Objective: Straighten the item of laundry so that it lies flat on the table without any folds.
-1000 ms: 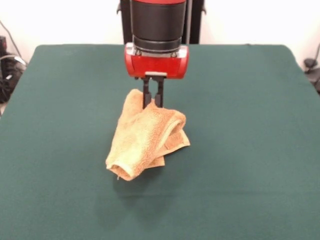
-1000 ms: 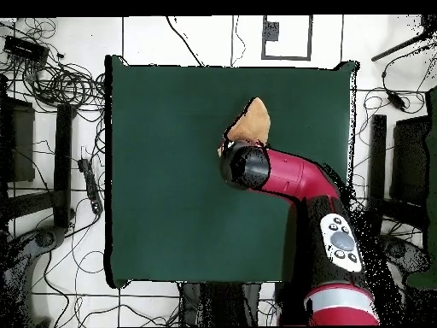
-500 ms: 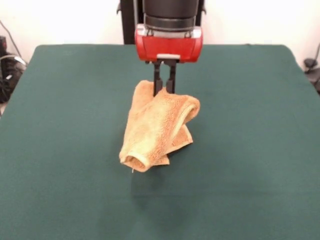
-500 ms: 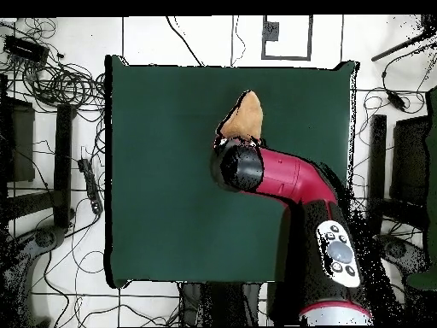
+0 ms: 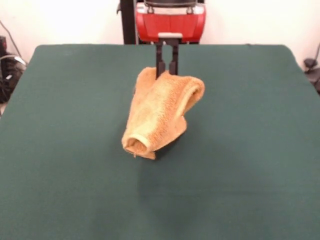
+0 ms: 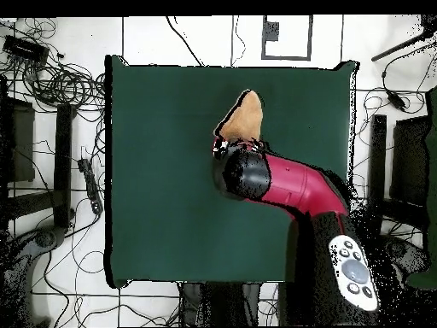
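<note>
Hanging from the gripper [image 5: 166, 70], the towel [image 5: 159, 114] is bunched and folded over itself, with its upper part pinched between the two dark fingers [image 5: 160, 60], which stand narrow and close together. The cloth droops down and toward the camera side in the front view, and its lowest end is rolled into a small tube with a hem showing. I cannot tell if this low end touches the tabletop [image 5: 250, 165] or only hangs just above it; a faint shadow lies under it.

From the overhead view the towel [image 6: 244, 119] shows as a narrow golden shape just beyond the black end of the arm [image 6: 290, 184], in the far half of the green tabletop [image 6: 162, 171], a little to the right of its middle line. It is well apart from all four edges, so open green surface lies on every side, with the widest free area to the left and toward the robot.

The tabletop cloth is plain dark green and looks smooth. Around it the floor is pale, with many black cables [image 6: 60, 81] lying on the left side and dark equipment [image 6: 401, 162] on the right.
</note>
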Robot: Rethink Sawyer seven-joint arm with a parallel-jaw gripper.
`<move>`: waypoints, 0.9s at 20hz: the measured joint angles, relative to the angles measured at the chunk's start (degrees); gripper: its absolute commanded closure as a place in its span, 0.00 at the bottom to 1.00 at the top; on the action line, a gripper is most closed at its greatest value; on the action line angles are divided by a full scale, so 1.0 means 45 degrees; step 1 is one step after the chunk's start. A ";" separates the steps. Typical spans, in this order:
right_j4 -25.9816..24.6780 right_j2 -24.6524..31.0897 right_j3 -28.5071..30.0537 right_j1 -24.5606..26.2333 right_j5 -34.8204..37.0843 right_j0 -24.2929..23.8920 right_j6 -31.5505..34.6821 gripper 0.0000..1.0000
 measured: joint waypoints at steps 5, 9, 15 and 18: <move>-0.0017 0.0176 0.0586 -0.0557 0.0003 -0.0531 0.0000 1.00; -0.0040 0.0331 0.0998 -0.0935 0.0000 -0.0882 0.0000 1.00; -0.0079 0.0393 0.1453 -0.1311 0.0003 -0.1055 0.0000 1.00; -0.0098 0.0423 0.1580 -0.1388 0.0003 -0.1061 0.0000 1.00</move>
